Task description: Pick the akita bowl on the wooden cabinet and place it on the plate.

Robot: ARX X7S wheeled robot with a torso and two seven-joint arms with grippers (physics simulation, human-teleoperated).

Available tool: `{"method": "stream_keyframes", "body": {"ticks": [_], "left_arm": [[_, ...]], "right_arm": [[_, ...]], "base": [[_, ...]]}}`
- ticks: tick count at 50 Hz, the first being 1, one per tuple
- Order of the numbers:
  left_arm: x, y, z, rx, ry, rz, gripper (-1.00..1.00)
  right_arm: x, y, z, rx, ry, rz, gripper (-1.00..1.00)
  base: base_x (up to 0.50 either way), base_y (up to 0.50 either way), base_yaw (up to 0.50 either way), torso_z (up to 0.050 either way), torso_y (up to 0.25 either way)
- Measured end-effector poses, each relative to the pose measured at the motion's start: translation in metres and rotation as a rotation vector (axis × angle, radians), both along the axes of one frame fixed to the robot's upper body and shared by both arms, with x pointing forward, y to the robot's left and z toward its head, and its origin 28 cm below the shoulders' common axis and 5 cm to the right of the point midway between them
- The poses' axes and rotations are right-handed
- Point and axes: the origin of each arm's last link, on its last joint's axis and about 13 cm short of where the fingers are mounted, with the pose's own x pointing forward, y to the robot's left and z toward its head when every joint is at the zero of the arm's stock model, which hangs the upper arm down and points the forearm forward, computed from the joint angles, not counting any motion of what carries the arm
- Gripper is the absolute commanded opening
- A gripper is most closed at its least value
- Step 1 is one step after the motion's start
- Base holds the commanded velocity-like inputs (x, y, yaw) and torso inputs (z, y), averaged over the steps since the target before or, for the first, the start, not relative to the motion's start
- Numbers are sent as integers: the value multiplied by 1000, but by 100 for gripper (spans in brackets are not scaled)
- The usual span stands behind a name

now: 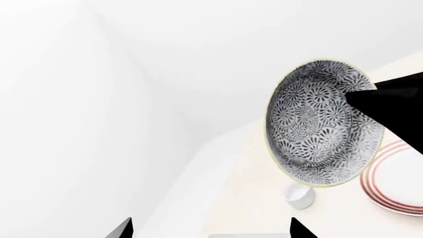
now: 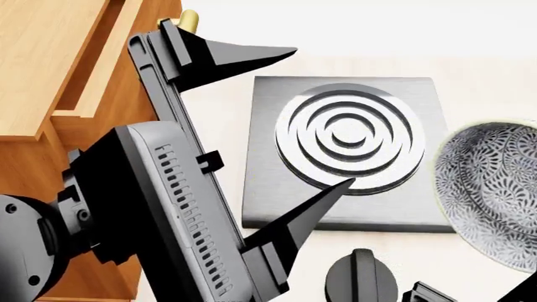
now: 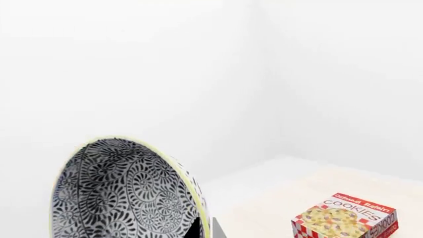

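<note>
The akita bowl [image 3: 122, 193] is tilted on its side in the air, and my right gripper [image 3: 206, 229] is shut on its pale rim, one finger inside and one outside. In the left wrist view the same bowl [image 1: 310, 126] hangs above the counter, with a black right finger [image 1: 390, 101] reaching into it. The red-ringed plate [image 1: 399, 181] lies on the counter just below and beside the bowl. My left gripper [image 2: 322, 116] is open and holds nothing, over the counter beside the wooden cabinet [image 2: 50, 75]. In the head view the bowl [image 2: 495, 189] shows at the right edge.
A grey square burner plate [image 2: 268, 189] with raised rings lies on the pale counter, with a black knob [image 2: 363, 277] in front of it. A small plain white cup [image 1: 298, 194] stands near the plate. A cookies box [image 3: 347, 218] lies on the counter. White walls close the far corner.
</note>
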Motion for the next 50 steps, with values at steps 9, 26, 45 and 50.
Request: {"method": "stream_keyframes", "body": {"ticks": [9, 26, 45, 50], "left_arm": [[0, 0, -1, -2, 4, -3, 100], [1, 0, -2, -11, -1, -9, 100], [1, 3, -7, -38, 11, 14, 100], [1, 4, -9, -42, 12, 18, 100]], "right_arm": [[-2, -2, 1, 75, -11, 3, -100], [-2, -10, 7, 133, -38, -14, -100], [9, -21, 19, 161, -39, -28, -100], [13, -23, 20, 166, -32, -21, -100]], "base": [[0, 0, 0, 0, 1], [0, 0, 0, 0, 0], [0, 0, 0, 0, 1], [0, 0, 0, 2, 0]]}}
